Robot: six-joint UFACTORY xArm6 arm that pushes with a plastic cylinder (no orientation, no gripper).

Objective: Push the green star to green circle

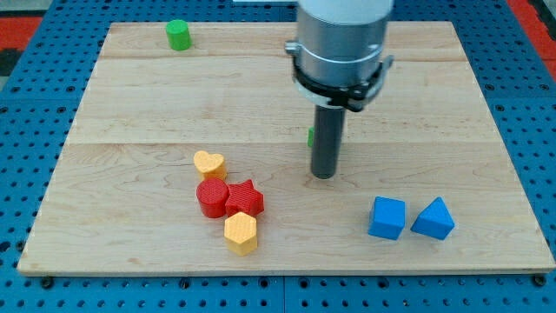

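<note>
The tabletop [130,104] is pale wood planks with visible grain and seams, sitting on a blue pegboard full of little holes. All the blocks look like ridged plastic with matte sides.

The green circle [178,35] is a short cylinder up near the view's top left corner, well apart from everything else. The green star [310,136] is mostly hidden: only a thin green sliver peeks out at the left edge of the dark rod, so I can't make out its shape at all (the rod stands right in front of it).

The arm comes down from the view's top as a fat silver-grey cylinder with a black ring clamp, then the straight dark rod. My tip [323,176] sits on the wood just below that green sliver, toward the view's bottom. There's no pincer on this rig, so nothing to call open or closed.

Left of centre there's a tight cluster: a yellow heart [209,163], then a red cylinder [212,198] touching a red star [246,198], and a yellow hexagon [241,232] just beneath them. Over at the view's lower right, a blue cube [387,217] sits just beside a blue triangle-ish block [433,219].
</note>
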